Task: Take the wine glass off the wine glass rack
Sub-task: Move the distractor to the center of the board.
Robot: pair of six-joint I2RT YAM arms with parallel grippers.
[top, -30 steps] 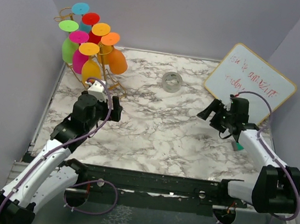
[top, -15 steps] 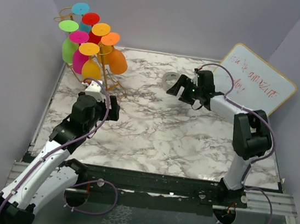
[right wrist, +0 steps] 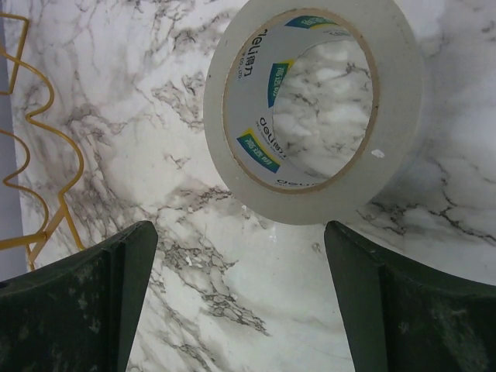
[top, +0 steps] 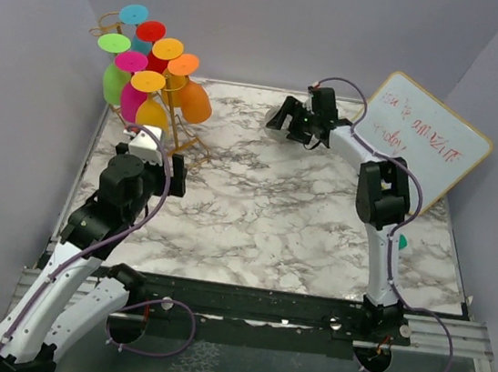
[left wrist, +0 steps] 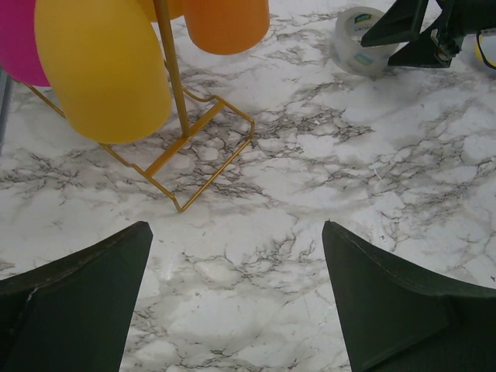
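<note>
The wine glass rack [top: 176, 129], thin gold wire, stands at the back left with several coloured wine glasses hanging upside down. The yellow glass [top: 151, 116] and the orange glass [top: 193, 101] hang nearest. In the left wrist view the yellow glass [left wrist: 101, 70], the orange glass [left wrist: 225, 23], the rack's post [left wrist: 172, 70] and its wire base [left wrist: 198, 147] lie ahead. My left gripper [top: 176, 169] is open and empty, just in front of the rack's base, with bare marble between its fingertips [left wrist: 236, 256]. My right gripper [top: 281, 117] is open and empty at the back centre.
A roll of clear tape [right wrist: 310, 108] lies flat just ahead of my right gripper [right wrist: 240, 256] and shows in the left wrist view [left wrist: 360, 39]. Gold wire [right wrist: 39, 155] shows at that view's left edge. A whiteboard [top: 418, 139] leans at the back right. Purple walls enclose the marble table [top: 272, 217].
My right arm has swung from beside the whiteboard to the back centre, over the tape roll. My left arm has shifted a little left, toward the rack.
</note>
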